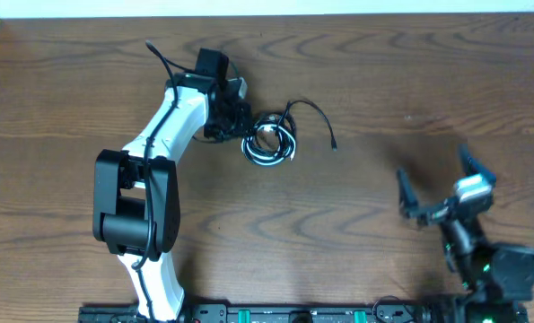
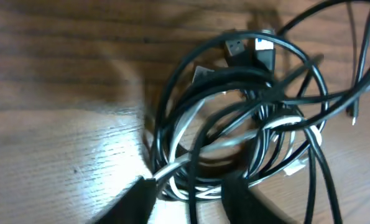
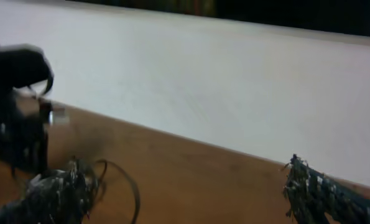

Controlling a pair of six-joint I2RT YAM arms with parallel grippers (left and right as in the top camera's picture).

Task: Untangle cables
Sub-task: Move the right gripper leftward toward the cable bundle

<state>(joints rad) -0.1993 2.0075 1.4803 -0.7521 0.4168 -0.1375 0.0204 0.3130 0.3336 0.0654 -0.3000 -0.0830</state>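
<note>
Left of the middle of the table (image 1: 60, 99), toward its back edge: left gripper (image 1: 235, 121) tipped down at the left side of the cables (image 1: 268, 141), jaws partly parted, fingers (image 2: 235, 198) straddling black and white strands of the tangled coil. Trailing rightward from that coil, one loose black strand ending in a small plug (image 1: 334, 144). Near the right edge, toward the front: right gripper (image 1: 437, 179) spread wide, grasping nothing.

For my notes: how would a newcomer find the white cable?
On the wooden table, look just right of the left end effector, where a coil of cables lies. The white cable is its only pale strand; the rest are black.
</note>
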